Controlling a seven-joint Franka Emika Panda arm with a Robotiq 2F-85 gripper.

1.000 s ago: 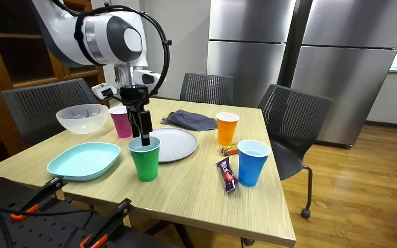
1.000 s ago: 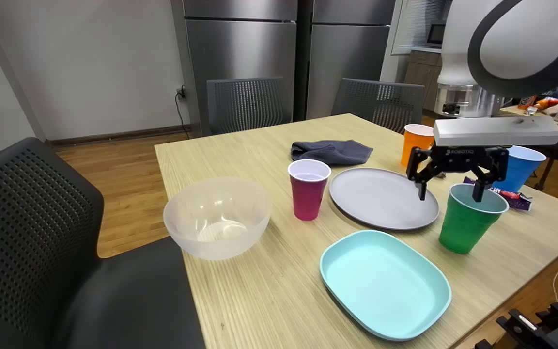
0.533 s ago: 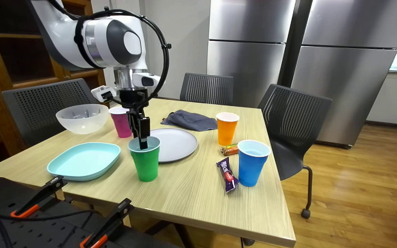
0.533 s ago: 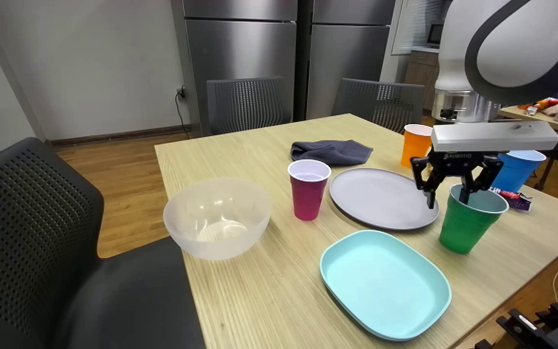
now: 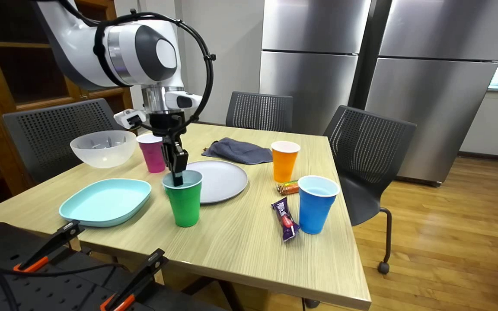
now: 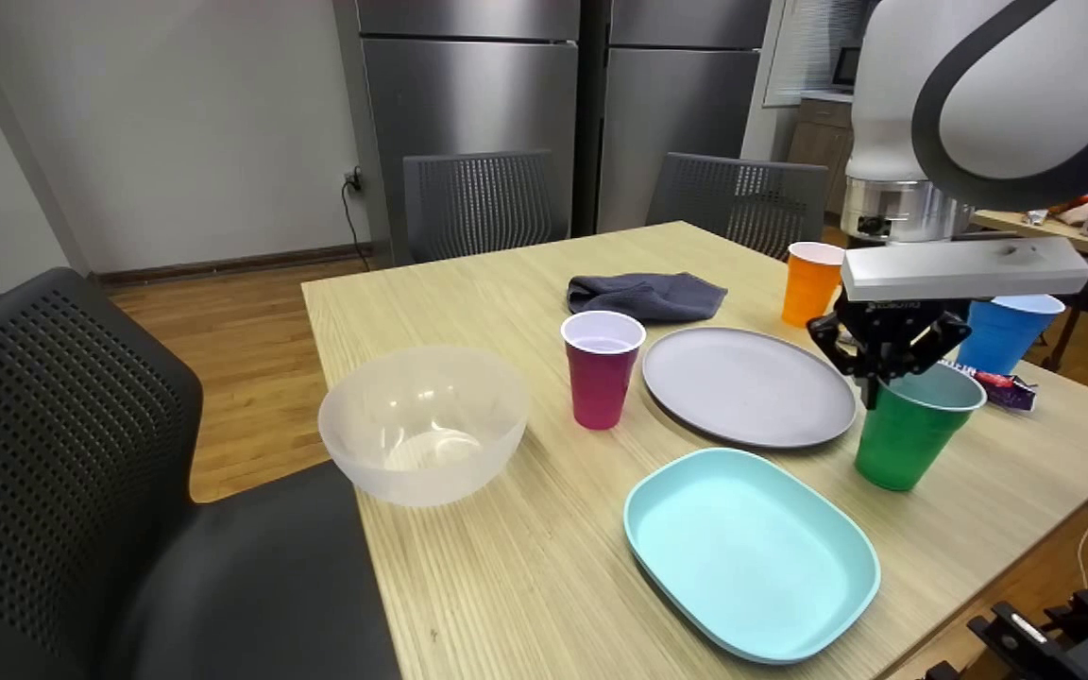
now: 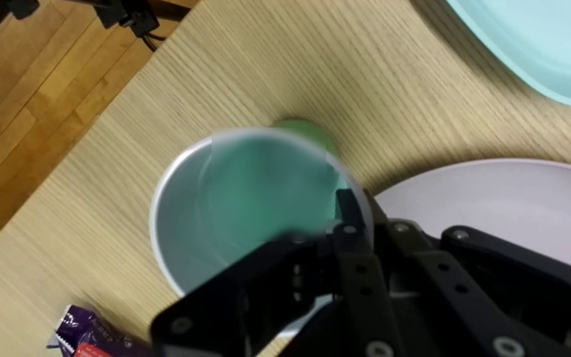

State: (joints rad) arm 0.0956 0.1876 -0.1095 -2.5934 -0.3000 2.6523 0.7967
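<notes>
My gripper (image 5: 178,180) is shut on the rim of a green cup (image 5: 185,207), pinching the side nearest the grey-lilac plate (image 5: 221,183). In the wrist view one finger (image 7: 349,206) is inside the cup (image 7: 260,198). The other lies outside it, with the pale rim running between the two. The cup stands roughly upright on the table in both exterior views; whether its base is fully down I cannot tell. A turquoise tray (image 6: 752,557) lies beside the cup. A purple candy wrapper (image 5: 285,219) rests next to a blue cup (image 5: 316,211).
An orange cup (image 5: 284,166) stands beyond the blue one, with an orange-wrapped item (image 5: 290,187) near its base. A magenta cup (image 6: 601,387), a frosted bowl (image 6: 421,434) and a dark cloth (image 6: 646,297) are also on the table. Chairs (image 5: 361,168) surround it.
The gripper has gone down to the green cup and its jaws have come together over the rim. The cup has shifted very slightly within the last half second.
</notes>
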